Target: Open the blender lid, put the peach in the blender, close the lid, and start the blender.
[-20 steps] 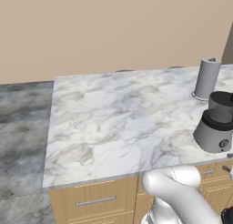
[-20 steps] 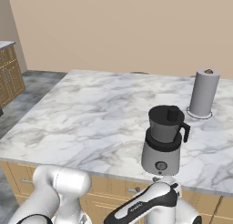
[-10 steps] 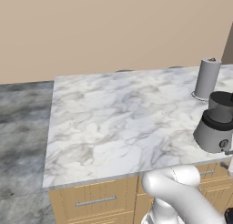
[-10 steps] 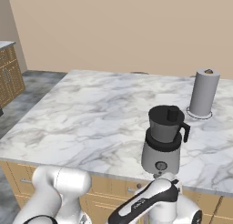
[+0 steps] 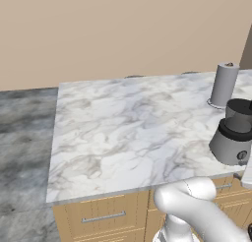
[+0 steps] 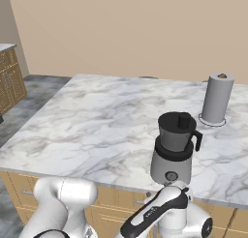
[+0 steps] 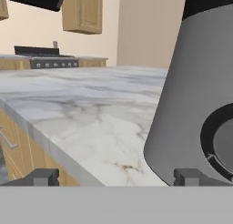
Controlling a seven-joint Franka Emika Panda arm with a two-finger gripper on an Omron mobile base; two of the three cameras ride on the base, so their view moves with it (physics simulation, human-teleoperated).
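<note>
- Claw [image 7: 116, 177] hangs released, fingertips spread wide, low at the tabletop [image 6: 97, 121] edge facing the blender [image 6: 174, 150].
- Blender lid [image 6: 178, 121] sits on the jar.
- Blender stands near the front edge, a grey cylinder [image 6: 216, 99] behind it.

The blender [image 6: 174, 152] stands upright on the marble counter [image 6: 97, 121], close to the counter's front edge. Its base is rounded and silver-grey, with a round knob [image 6: 170, 175] at the front facing the cabinet side. The jar is dark grey and tapered, with a side handle [image 6: 197, 138] on the right as seen in the right base view. The blender lid [image 6: 177, 120], a flat black disc with a small raised knob, sits on top of the jar, closing it. In the left base view the blender [image 5: 234, 135] stands near the counter's front edge, at the right edge of the picture. In the hand view the blender base [image 7: 195, 100] looms close, its knob at the right edge. The peach cannot be made out.
</note>
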